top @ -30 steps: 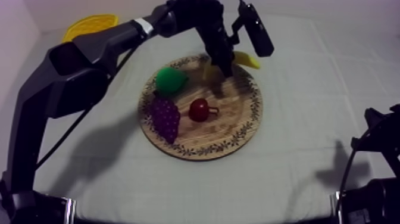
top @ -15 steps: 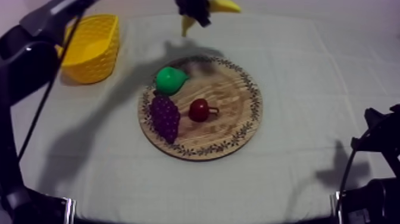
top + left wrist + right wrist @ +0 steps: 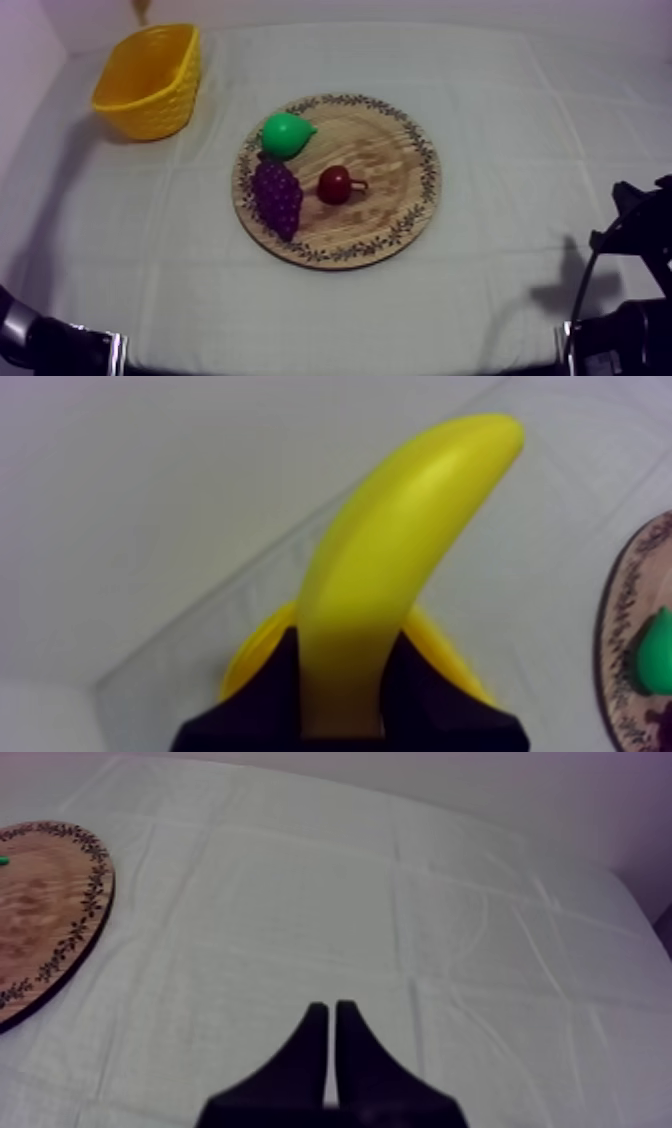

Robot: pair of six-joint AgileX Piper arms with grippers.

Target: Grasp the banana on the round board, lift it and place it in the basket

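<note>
A: Our left gripper (image 3: 340, 681) is clamped on the curved yellow toy banana (image 3: 400, 546), off the round patterned wooden board (image 3: 390, 170), with the yellow woven basket (image 3: 445, 656) just behind.
B: Mid-carry, we judge. Next we centre over the basket's opening, then let go. Our right gripper (image 3: 332, 1027) rests, fingers together.

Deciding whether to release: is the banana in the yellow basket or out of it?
Out. The left gripper is shut on the banana, with the yellow basket beyond it; its visible inside holds no fruit.
</note>
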